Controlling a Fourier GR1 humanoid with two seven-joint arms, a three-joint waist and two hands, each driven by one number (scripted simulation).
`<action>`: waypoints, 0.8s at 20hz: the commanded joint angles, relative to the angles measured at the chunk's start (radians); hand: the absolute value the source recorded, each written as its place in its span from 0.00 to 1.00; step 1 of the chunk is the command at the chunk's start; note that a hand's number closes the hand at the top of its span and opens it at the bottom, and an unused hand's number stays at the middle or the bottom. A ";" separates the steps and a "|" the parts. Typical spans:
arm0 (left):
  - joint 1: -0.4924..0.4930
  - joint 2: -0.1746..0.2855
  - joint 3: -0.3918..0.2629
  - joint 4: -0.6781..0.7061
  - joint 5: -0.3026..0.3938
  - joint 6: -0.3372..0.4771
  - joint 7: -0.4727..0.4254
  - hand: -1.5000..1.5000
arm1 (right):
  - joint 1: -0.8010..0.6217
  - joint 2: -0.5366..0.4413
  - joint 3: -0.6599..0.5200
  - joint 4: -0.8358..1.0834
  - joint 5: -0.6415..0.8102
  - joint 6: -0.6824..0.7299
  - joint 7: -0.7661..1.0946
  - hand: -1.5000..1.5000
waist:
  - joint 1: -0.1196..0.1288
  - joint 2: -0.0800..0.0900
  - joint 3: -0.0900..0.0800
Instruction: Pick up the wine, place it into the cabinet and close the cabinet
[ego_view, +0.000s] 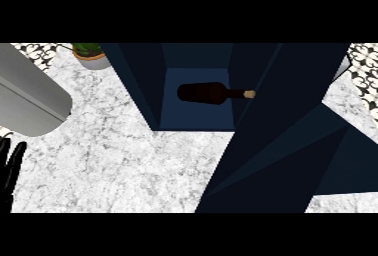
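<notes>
— Where's the wine?

— Your dark brown glass wine bottle (203, 92) lies on its side inside the open navy-blue cabinet (140, 80), with the cork toward your right.

— So, the door?

— I'd say so. The tall navy cabinet door (266, 160) stands swung out at your right over the white marble counter (133, 165). Your black left hand (10, 165) rests at the left edge, fingers straight and apart, well away from the door. Your right hand doesn't show.

— Obstacles?

— The small potted green plant (90, 52) and the rounded grey metal body (26, 100) sit left of the cabinet.

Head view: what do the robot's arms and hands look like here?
Only the left hand shows, at the left edge: plain black, slim fingers, no markings or cables visible. The smooth grey cylinder above it is an object on the counter, not a forearm. The right hand is out of view.
</notes>
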 joint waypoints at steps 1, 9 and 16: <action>0.046 0.030 0.070 0.012 0.037 -0.070 0.002 0.00 | -0.088 0.017 0.239 0.004 0.102 -0.158 -0.005 1.00 | 0.006 -0.005 -0.002; -0.004 0.050 0.133 0.060 0.090 -0.151 0.061 0.00 | -0.246 0.014 0.267 0.075 0.165 -0.305 -0.028 1.00 | 0.007 -0.001 -0.002; 0.010 0.048 0.175 0.085 0.131 -0.227 0.079 0.00 | -0.396 0.010 0.257 0.190 0.204 -0.435 -0.038 1.00 | 0.021 0.000 -0.002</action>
